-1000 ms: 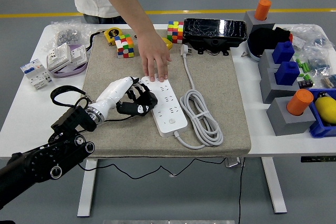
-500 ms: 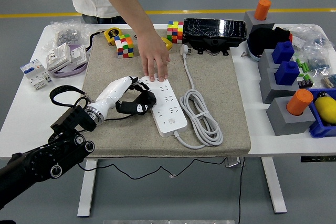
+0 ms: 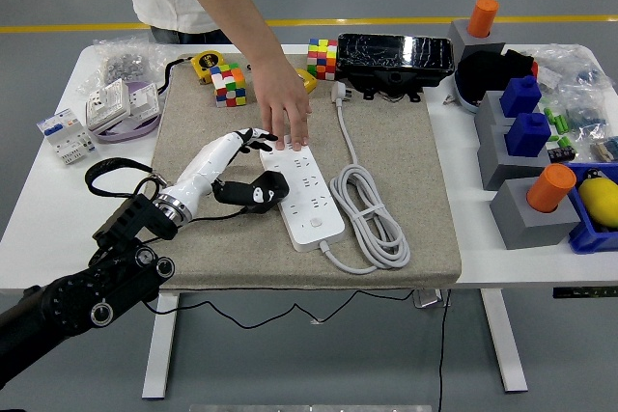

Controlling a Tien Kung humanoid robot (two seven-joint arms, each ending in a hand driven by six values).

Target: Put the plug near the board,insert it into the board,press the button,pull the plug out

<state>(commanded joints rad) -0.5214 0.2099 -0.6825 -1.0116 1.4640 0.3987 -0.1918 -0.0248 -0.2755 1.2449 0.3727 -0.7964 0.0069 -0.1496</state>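
We see the left hand (image 3: 243, 163) clenched around a black plug (image 3: 259, 191) beside the white power strip (image 3: 305, 186), whose far end a person's hand (image 3: 283, 106) presses down.

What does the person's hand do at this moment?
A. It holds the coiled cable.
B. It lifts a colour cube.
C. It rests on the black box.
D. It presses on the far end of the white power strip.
D: the person's hand lies flat on the far end of the white power strip, as if to steady it.
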